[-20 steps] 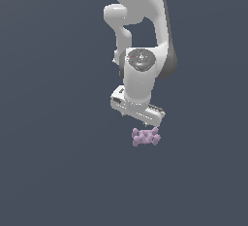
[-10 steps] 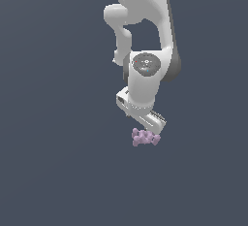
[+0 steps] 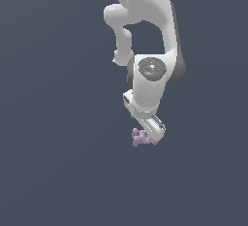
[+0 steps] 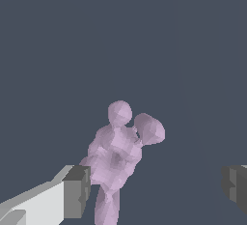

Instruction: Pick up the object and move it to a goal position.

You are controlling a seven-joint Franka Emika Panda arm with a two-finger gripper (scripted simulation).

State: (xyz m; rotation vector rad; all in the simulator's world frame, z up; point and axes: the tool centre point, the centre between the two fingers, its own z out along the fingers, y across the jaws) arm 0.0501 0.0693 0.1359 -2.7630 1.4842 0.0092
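**Reporter:** Where is the pink lump?

**Arm:** The lump (image 3: 141, 137) sits low in the exterior view, on the flat dark grey floor (image 3: 58, 171), right under the tip of my pincer (image 3: 151, 134). It is pale pinkish-purple, knobbly, and far smaller than my white arm (image 3: 145, 36), which reaches down from the top of that view. From the wrist camera, the lump (image 4: 118, 156) shows 2 rounded knobs at one end and a thinner stalk at the other.

**Reporter:** And your pincer, is it gripping anything?

**Arm:** No. My pincer (image 4: 157, 188) is spread wide. In the wrist view 1 dark grey pad (image 4: 77, 190) lies just beside the lump, close enough that I cannot tell whether it touches. The other pad (image 4: 235, 188) stands well apart at the far edge of the picture, with bare floor (image 4: 193, 74) between it and the lump.

**Reporter:** So the lump is between the 2 fingers?

**Arm:** Yes, but off centre, hard by the nearer pad. In the exterior view my pincer's casing overlaps the lump's edge on that view's right, hiding part of it.
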